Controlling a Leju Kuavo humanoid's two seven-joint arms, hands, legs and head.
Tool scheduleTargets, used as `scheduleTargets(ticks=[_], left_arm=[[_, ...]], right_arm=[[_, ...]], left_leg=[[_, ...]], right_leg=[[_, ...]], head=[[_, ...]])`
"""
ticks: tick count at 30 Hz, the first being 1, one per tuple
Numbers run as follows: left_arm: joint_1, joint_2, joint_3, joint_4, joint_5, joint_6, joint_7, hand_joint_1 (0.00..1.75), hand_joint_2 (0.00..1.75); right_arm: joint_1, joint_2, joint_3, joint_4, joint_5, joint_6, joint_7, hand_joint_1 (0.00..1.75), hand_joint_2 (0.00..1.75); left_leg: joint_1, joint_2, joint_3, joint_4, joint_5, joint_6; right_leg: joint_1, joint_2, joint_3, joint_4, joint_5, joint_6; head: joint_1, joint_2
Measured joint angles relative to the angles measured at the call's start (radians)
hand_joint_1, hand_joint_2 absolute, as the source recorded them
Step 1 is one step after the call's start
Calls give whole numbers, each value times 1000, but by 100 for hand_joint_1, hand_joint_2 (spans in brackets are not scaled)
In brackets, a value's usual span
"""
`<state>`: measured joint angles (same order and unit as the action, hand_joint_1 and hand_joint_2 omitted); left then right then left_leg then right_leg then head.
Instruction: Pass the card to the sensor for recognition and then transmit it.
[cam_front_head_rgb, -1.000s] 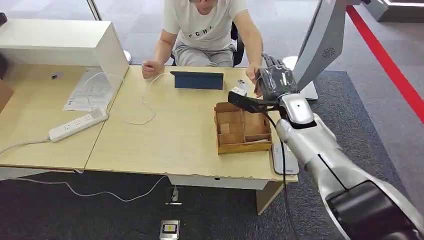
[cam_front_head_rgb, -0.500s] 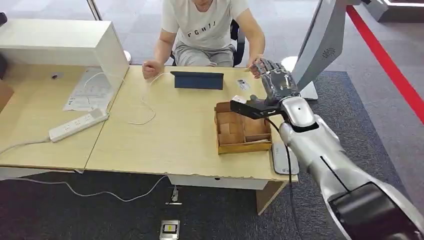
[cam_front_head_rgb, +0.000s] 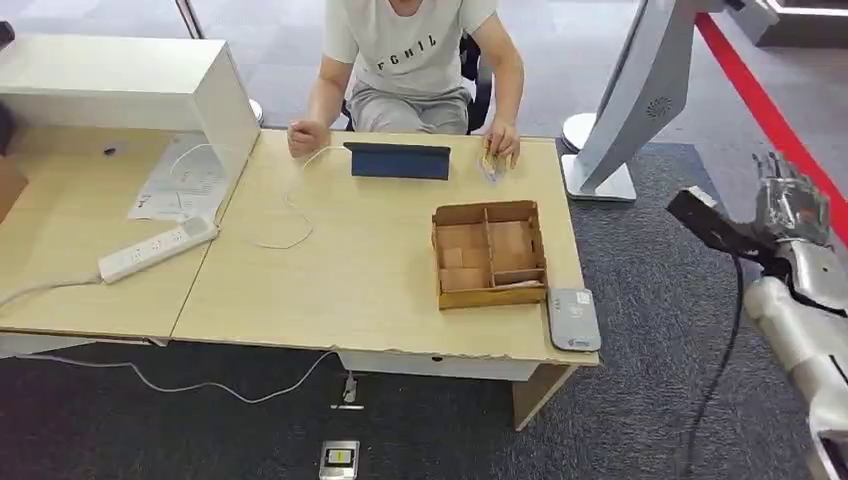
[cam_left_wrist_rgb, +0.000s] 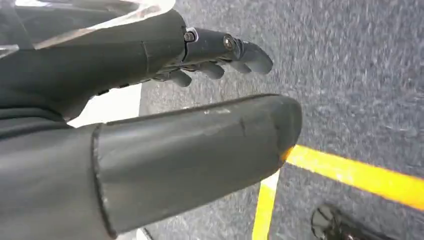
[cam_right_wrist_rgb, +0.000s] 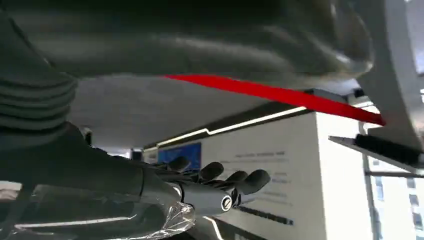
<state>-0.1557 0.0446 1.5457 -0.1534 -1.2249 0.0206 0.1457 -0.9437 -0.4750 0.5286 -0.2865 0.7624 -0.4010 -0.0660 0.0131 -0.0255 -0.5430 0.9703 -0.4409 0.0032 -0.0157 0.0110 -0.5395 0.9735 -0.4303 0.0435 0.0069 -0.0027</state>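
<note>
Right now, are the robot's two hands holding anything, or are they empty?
Left hand: open, fingers apart, holding nothing, hanging over the carpet.
Right hand: open and empty, raised off to the side of the table.

My desk (cam_front_head_rgb: 350, 270) carries: tray (cam_front_head_rgb: 489, 254), sensor (cam_front_head_rgb: 572, 318) beside it, tablet (cam_front_head_rgb: 397, 160), power strip (cam_front_head_rgb: 157, 249), papers (cam_front_head_rgb: 180, 180), white box (cam_front_head_rgb: 120, 85).

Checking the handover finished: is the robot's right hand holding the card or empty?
Empty. The right hand hangs off the table with nothing in it; the person's hand covers the card.
</note>
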Motion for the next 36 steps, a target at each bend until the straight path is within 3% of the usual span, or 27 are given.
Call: scheduleTargets(ticks=[5,12,17,21,25,29,36], left_arm=[[-1,0,0,0,43,32,-21,0,0],[-5,-1,0,0,109,92,-13,0,0],[-4,-2,0,0,137,115,-10,0,0],[-9,-2,0,0,136,111,-15,0,0],[-10,0,0,0,146,95,-26,0,0],[-11,4,0,0,138,84,-39,0,0],[-14,8,0,0,167,99,-43,0,0]], right_arm=[[232,-99,-123,13,-98,-23,48,0,0],[502,-136,-257,34,-172,-6,176,0,0],[698,-89,-340,55,-238,-13,214,0,0],[780,-35,-396,69,-260,54,299,0,0],[824,59,-429,80,-268,138,392,0,0],[831,107,-458,88,-271,187,403,0,0],[836,154,-476,92,-255,163,343,0,0]], left_leg=[[0,-1,-3,-1,-1,0],[1,-1,-1,-1,-3,0],[0,-3,-1,-2,-4,-1],[2,1,1,-3,-5,-1],[2,3,2,-3,-5,-2],[2,3,3,-3,-5,-3],[1,3,4,-3,-5,-3]], right_leg=[[-1,0,-1,0,-1,1],[1,-1,0,0,-5,0],[0,-2,0,1,-6,0],[2,-1,2,1,-7,-1],[1,1,1,2,-7,-2],[1,1,2,2,-7,-2],[0,1,2,2,-7,-2]], head=[[0,0],[-1,0],[0,0],[0,0],[0,0],[0,0],[0,0]])
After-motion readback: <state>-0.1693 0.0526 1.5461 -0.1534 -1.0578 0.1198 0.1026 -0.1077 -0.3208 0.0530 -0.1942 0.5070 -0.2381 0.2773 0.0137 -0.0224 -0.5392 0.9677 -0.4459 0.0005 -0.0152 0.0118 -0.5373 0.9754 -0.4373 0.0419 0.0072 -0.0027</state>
